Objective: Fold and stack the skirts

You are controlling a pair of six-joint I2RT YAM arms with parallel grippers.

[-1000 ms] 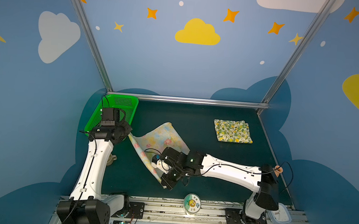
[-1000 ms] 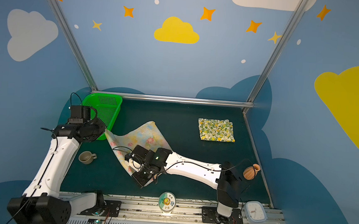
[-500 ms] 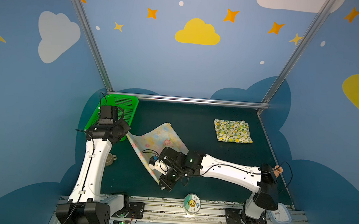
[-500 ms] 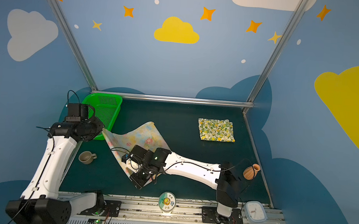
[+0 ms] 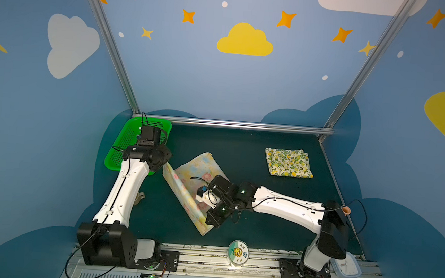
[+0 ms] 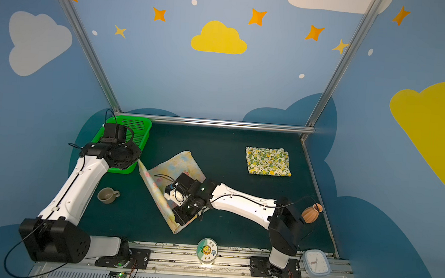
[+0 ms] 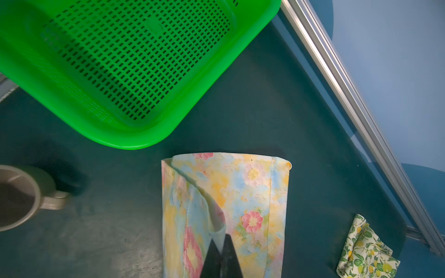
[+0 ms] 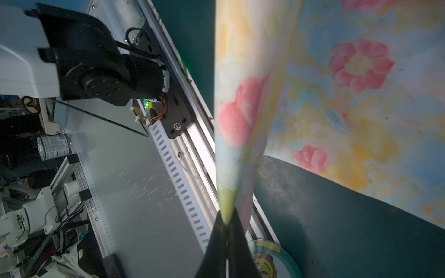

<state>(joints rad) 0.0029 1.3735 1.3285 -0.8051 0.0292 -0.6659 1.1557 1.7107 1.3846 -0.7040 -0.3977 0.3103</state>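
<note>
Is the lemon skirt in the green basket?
No, the lemon skirt lies folded on the table, apart from the basket.

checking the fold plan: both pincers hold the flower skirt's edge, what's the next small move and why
Probably carry the pinched edge across the flower skirt toward its far side, both arms together. The left pincer and right pincer are each shut on that edge, raised, while the rest lies flat.

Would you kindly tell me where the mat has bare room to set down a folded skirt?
The widest bare mat lies along the back rail, between the green basket and the lemon skirt. The centre is crowded by the floral skirt; the cup takes the left side.
</note>
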